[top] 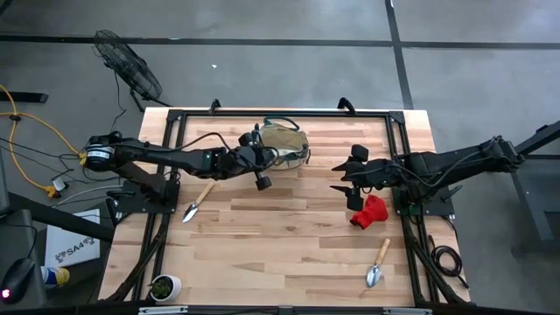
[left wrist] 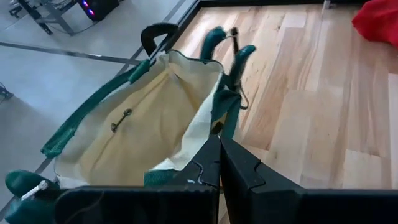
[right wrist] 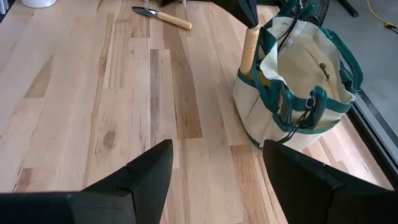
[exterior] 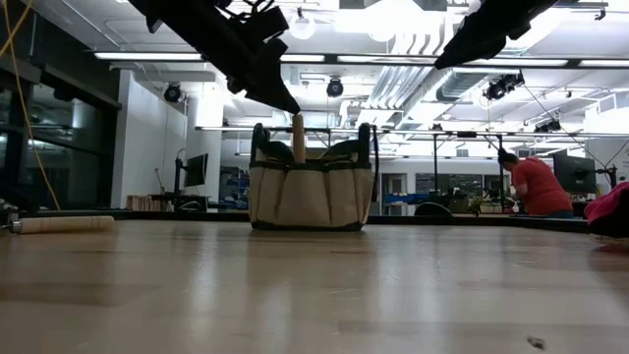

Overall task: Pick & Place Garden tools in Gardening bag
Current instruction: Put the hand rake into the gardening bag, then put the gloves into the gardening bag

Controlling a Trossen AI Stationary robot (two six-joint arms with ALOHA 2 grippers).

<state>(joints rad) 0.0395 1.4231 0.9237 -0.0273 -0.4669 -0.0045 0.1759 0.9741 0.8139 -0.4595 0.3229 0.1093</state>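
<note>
I see the gardening bag (top: 286,144) at the table's (top: 289,236) far edge, a wooden tool handle (right wrist: 250,48) standing in a pocket on its side. One trowel (top: 198,202) lies left of the bag, nearer me. The glove (top: 370,211) lies right of it; a second trowel (top: 378,263) sits nearer still.

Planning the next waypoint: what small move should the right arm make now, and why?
Probably lower the open right hand onto the red glove, which lies on the table just beside it. Two trowels also lie outside the bag, but farther away; the shut left hand is at the bag.
</note>
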